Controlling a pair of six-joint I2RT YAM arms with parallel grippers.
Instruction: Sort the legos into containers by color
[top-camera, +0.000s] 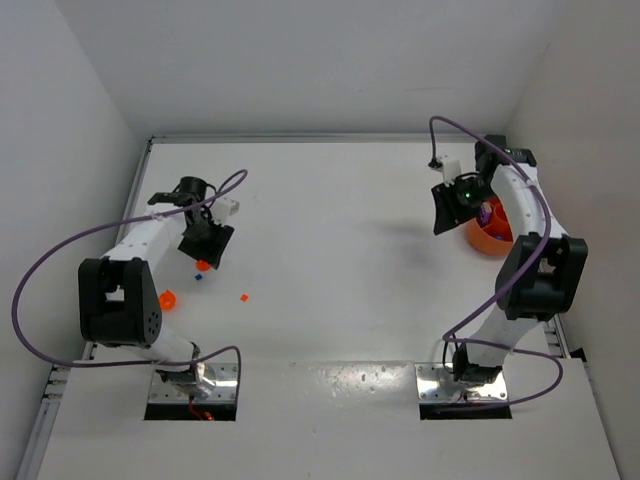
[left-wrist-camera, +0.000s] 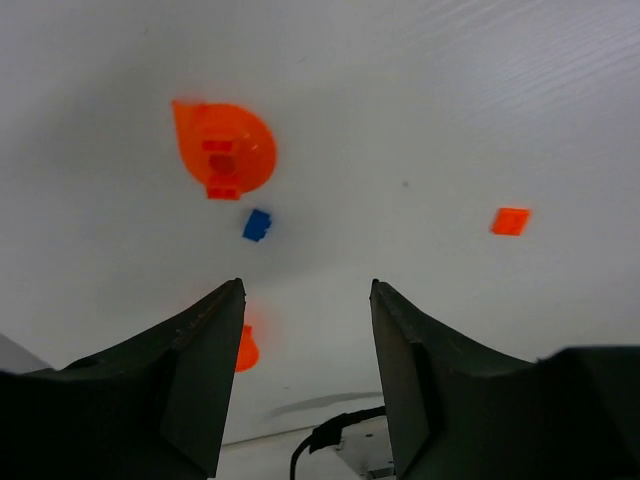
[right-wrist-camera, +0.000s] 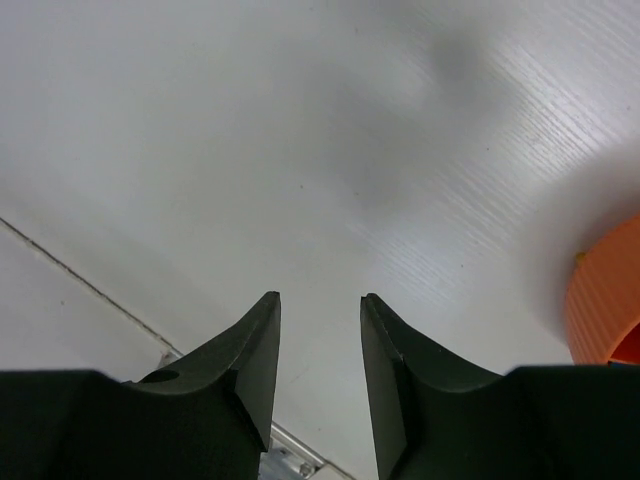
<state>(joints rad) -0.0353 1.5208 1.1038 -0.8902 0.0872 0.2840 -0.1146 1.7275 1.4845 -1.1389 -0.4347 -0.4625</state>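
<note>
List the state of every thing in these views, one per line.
left end effector: open, empty, above the table.
right end effector: open, empty.
orange cup: on the table, orange pieces apparently inside.
blue lego: loose on the table beside the orange cup, not touching.
orange lego: loose on the table, alone.
orange bowl: standing on the table near the right end effector.

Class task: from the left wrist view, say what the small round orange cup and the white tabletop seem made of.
Small round orange cup: probably translucent plastic, smooth; darker orange shapes show within it. White tabletop: perhaps painted or laminated board, satin; faint streaked grain lines cross it.
</note>
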